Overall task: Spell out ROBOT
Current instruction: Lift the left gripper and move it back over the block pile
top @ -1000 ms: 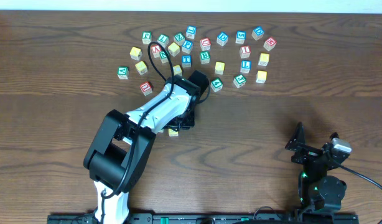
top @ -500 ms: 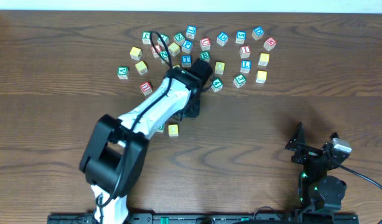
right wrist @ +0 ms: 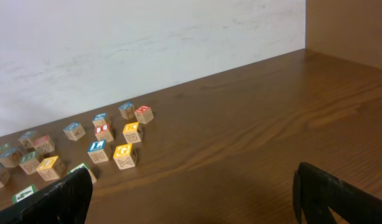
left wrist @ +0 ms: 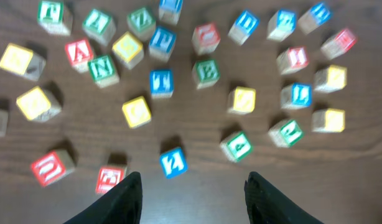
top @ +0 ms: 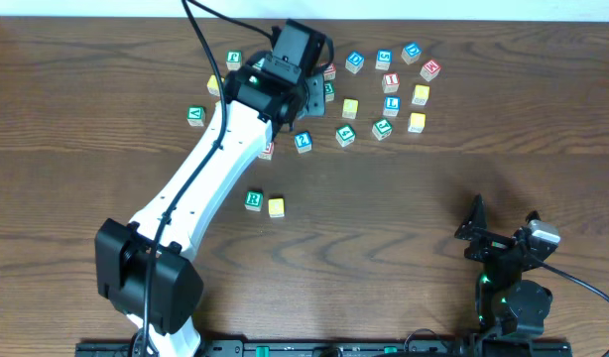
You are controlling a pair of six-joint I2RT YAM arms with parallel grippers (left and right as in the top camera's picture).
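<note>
The green R cube [top: 253,200] and a yellow-topped cube [top: 276,206] sit side by side at mid-table, apart from the cluster. My left gripper [top: 307,91] hangs open and empty, high over the far cluster. In the left wrist view the gripper [left wrist: 194,200] shows both dark fingers spread. Beyond them lie the blue T [left wrist: 160,83], the greenish B [left wrist: 206,73] and a yellow-topped cube [left wrist: 136,112]. A red cube [left wrist: 173,162] lies nearest the fingers. My right gripper [top: 503,224] rests open and empty at the near right, also seen in its wrist view [right wrist: 197,205].
Many other letter cubes are scattered along the far side: red ones [left wrist: 52,167] [left wrist: 110,179], a yellow one [top: 417,122], a blue one [top: 303,142]. The left arm [top: 200,188] crosses the left half of the table. A white wall [right wrist: 116,43] stands behind the table.
The left arm lifted away from the yellow cube beside the R and swung up to the far cluster. Both cubes now lie uncovered. The right arm has not moved.
</note>
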